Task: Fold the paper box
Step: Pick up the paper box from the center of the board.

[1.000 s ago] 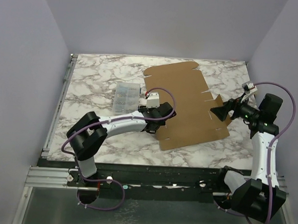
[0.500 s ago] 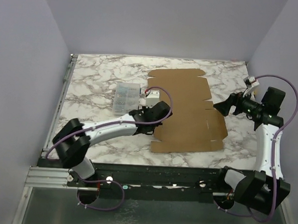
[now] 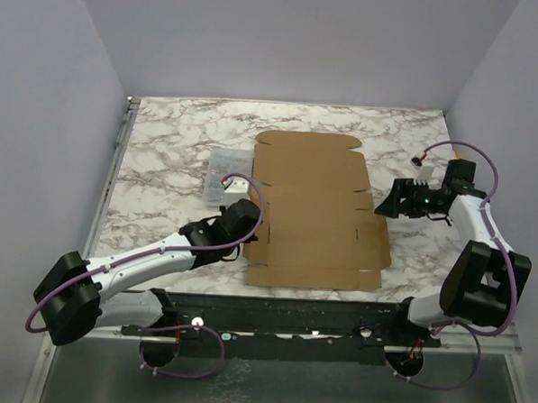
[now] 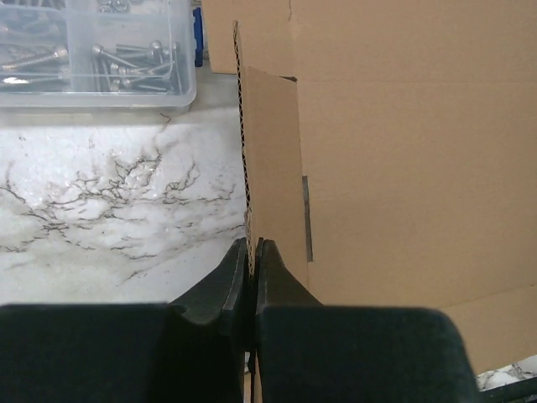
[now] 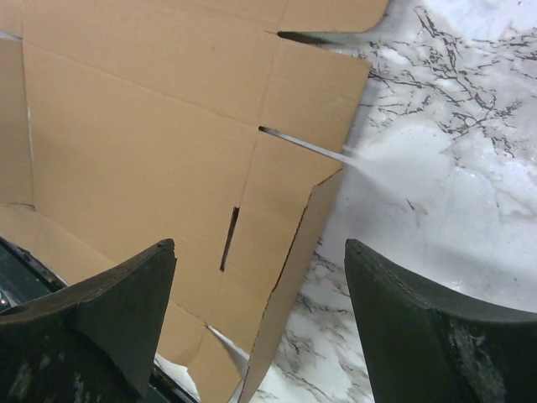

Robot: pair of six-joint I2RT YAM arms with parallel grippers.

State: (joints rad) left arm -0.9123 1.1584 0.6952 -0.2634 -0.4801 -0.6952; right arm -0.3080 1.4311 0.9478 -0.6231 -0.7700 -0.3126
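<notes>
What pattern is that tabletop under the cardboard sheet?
The tabletop is white marble with dark grey veining, clearest in the left wrist view.

From above, my left claw (image 3: 246, 220) is tucked under its own wrist, so the fingertips are hidden. The plastic case (image 4: 101, 102) runs off my left cam's top and left edges, and the paper box (image 5: 143, 159) spills past the right cam's top and left.

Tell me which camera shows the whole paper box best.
Top external: nearly the whole paper box shows, flaps included. Left wrist shows only part of the main panel and its left flap, raised and pinched in the left tool. Right wrist shows only its right flaps, slits and much of the main panel, past the open right tool.
</notes>
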